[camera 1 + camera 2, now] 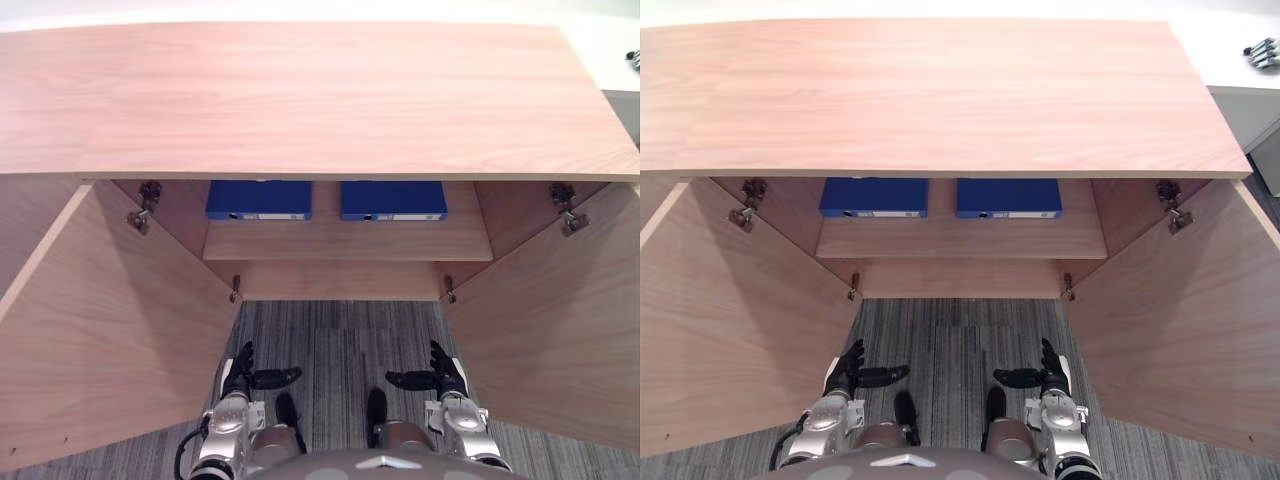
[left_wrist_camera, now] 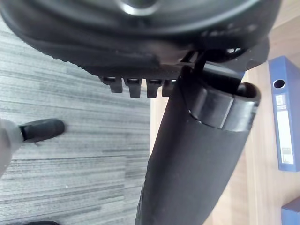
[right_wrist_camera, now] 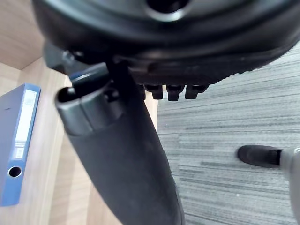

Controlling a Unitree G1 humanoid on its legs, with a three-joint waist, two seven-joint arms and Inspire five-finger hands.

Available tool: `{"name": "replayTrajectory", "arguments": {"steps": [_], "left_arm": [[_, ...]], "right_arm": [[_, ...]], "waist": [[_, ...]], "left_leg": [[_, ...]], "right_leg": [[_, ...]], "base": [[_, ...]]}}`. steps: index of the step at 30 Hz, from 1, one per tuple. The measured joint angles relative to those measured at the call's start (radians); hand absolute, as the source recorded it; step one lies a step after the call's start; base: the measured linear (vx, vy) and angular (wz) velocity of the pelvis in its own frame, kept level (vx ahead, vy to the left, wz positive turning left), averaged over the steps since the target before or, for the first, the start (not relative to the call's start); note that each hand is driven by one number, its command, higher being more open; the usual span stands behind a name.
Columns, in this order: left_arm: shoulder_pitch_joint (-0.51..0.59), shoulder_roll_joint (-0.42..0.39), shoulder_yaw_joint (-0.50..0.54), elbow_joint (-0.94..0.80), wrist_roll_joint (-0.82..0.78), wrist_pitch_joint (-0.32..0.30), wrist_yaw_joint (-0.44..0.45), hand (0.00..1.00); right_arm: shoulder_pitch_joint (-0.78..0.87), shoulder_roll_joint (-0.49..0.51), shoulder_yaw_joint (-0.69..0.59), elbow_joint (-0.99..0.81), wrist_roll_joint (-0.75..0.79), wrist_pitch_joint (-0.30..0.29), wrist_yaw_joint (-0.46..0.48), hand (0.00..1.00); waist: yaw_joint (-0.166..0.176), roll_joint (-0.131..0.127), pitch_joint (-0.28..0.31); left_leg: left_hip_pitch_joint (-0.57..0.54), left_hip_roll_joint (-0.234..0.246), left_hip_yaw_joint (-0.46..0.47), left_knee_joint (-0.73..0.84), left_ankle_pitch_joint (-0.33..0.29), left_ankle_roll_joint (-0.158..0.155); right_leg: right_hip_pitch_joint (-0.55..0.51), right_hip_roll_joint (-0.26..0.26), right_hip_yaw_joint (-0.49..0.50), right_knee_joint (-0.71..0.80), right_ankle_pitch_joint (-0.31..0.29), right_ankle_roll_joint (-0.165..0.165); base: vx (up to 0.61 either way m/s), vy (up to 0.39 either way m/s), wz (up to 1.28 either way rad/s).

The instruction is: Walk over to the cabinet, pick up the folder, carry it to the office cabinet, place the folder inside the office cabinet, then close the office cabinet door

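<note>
**Hazards.** The cabinet (image 1: 340, 282) is standing open, with its left door (image 1: 110, 320) and right door (image 1: 550, 320) swung out toward the near side and flanking both arms. A reach that is drifting sideways is likely to strike a door edge. The top panel (image 1: 300, 100) is overhanging the shelf (image 1: 340, 245), so a hand that is rising too early is likely to hit the panel's near edge from below. Two blue folders are lying flat on the shelf. A shallow pinch on a spine is risking a slip and a drop onto the carpeted floor (image 1: 340, 345). Which of the two folders the task intends cannot be told.

**Position.** The left folder (image 1: 258, 199) and the right folder (image 1: 393, 199) are resting side by side with a gap between them, spines facing the near side. The left hand (image 1: 240, 375) and the right hand (image 1: 447, 375) are hanging low over the floor on the near side. Their fingers are straight and spread, the thumbs are pointing inward toward each other, and they are holding nothing. Each folder is lying farther in and lower than the hand on its side, well apart from it and roughly in line with it.
</note>
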Motion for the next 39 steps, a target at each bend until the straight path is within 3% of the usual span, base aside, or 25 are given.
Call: {"name": "replayTrajectory", "arguments": {"steps": [6,18,29,35,39], "left_arm": [[0.018,0.000,0.003,0.044,0.034,0.017,-0.002,1.00],[0.034,0.015,0.030,0.072,0.056,0.034,-0.003,1.00],[0.050,0.015,-0.004,0.059,0.098,0.034,-0.011,1.00],[0.086,-0.014,0.005,0.022,0.114,0.034,-0.017,1.00],[0.083,-0.052,0.042,0.010,0.121,0.034,-0.023,1.00]], "right_arm": [[0.015,0.013,-0.050,0.063,0.012,0.021,-0.001,1.00],[0.024,0.020,-0.164,0.074,0.105,0.021,-0.022,1.00],[0.175,0.063,-0.293,-0.321,0.159,-0.001,-0.073,1.00],[0.242,0.102,-0.390,-0.483,0.202,-0.011,-0.120,1.00],[0.240,0.118,-0.427,-0.602,0.240,-0.029,-0.147,1.00]], "waist": [[-0.003,-0.007,-0.010],[-0.011,-0.008,-0.038],[-0.097,-0.011,-0.069],[-0.148,0.002,-0.083],[-0.159,0.010,-0.087]], "left_leg": [[0.046,-0.026,0.000,-0.092,0.049,0.013],[0.097,-0.036,0.059,-0.092,0.026,0.011],[0.185,-0.031,0.254,-0.069,-0.056,-0.006],[0.202,-0.014,0.370,0.009,-0.135,-0.013],[0.212,-0.008,0.438,0.022,-0.153,-0.017]], "right_leg": [[0.002,-0.010,0.007,-0.013,0.014,0.007],[0.033,-0.012,0.075,-0.047,0.032,0.015],[0.018,0.019,0.273,-0.047,0.042,0.022],[-0.008,0.040,0.387,-0.030,0.043,0.024],[-0.038,0.057,0.444,-0.007,0.044,0.024]], "base": [[-0.08,0.021,-0.02],[-0.02,0.014,-0.16],[0.02,0.011,-0.56],[0.03,-0.001,-0.63],[0.00,-0.006,-0.52]]}}
